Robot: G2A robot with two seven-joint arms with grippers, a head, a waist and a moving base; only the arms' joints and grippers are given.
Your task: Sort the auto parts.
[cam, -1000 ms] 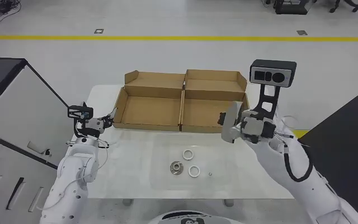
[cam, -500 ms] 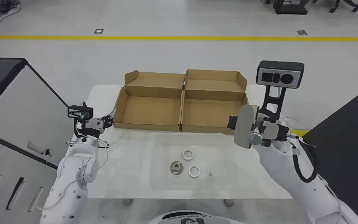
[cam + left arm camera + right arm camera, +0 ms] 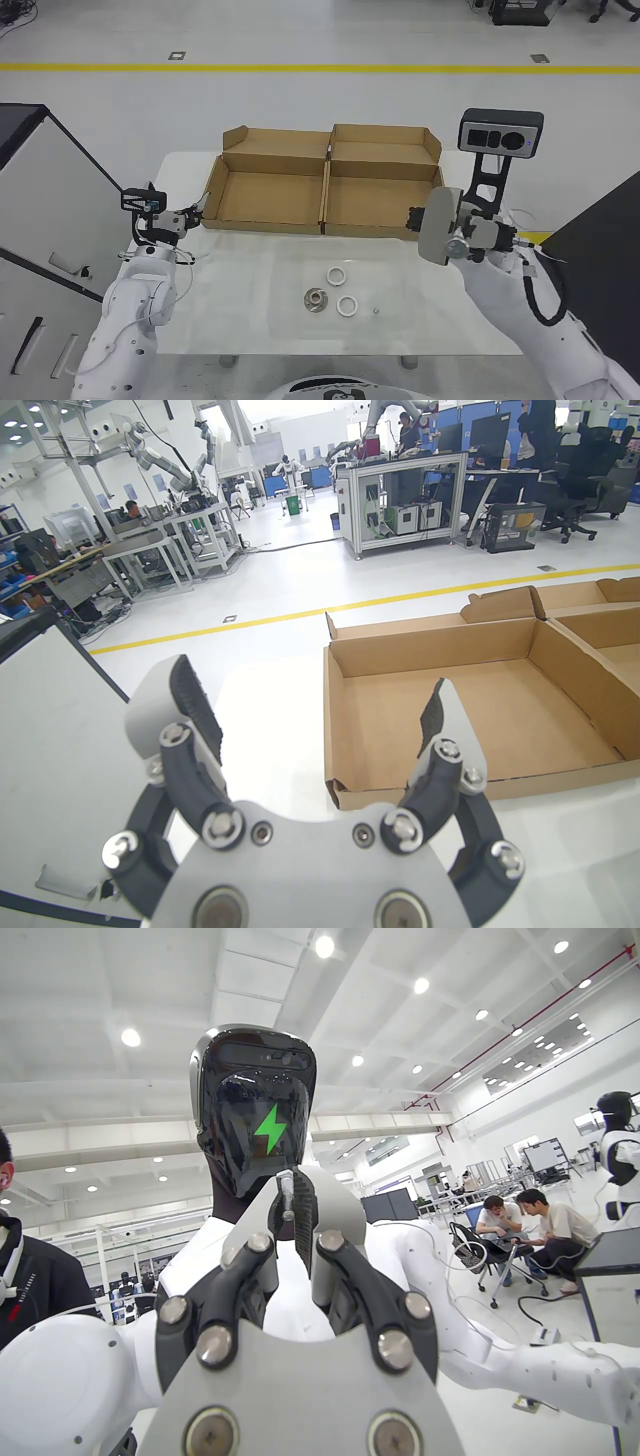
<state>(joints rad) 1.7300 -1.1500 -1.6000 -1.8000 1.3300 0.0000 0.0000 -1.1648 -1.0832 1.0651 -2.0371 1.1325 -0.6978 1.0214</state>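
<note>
Two white rings (image 3: 338,274) (image 3: 348,306), a metal flanged part (image 3: 317,298) and a tiny piece (image 3: 375,310) lie on the white table (image 3: 230,300) in front of two open cardboard boxes. My right gripper (image 3: 438,225) (image 3: 290,1185) is held up over the table's right side, turned toward the robot's head, shut on a small silver bolt (image 3: 286,1198). My left gripper (image 3: 190,215) (image 3: 310,677) hovers open and empty just off the left box's (image 3: 268,198) (image 3: 450,720) near-left corner.
The right box (image 3: 372,205) stands against the left one, and both have bare floors. A dark-topped cabinet (image 3: 40,190) stands close to the table's left edge, and a dark panel (image 3: 600,250) at the right.
The right arm turned its gripper up toward the head, then held still. The left arm and the parts on the table have not moved.
</note>
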